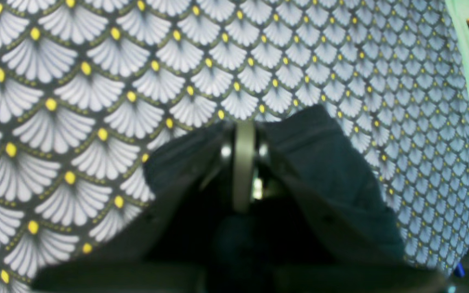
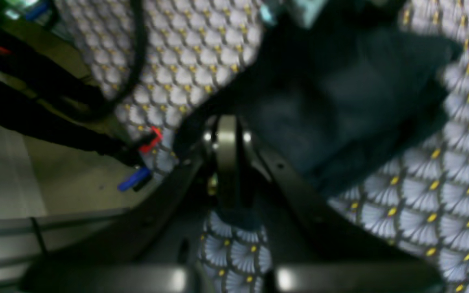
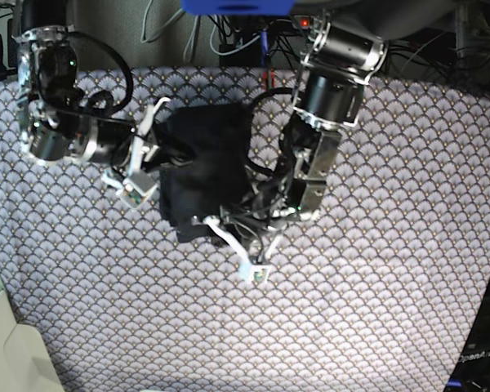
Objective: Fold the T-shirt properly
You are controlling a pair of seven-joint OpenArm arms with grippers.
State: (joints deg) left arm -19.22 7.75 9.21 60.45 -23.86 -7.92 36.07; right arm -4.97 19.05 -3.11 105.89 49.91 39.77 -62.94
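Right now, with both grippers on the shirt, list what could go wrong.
1. Both the left gripper and right gripper look shut on the T-shirt; pulling apart unevenly could skew the fold.
2. The shirt is already bunched into a compact pile, so a pinch may catch several layers and drag the whole stack.
3. The tablecloth lies well below the fingertips; a low grasp might snag it too.
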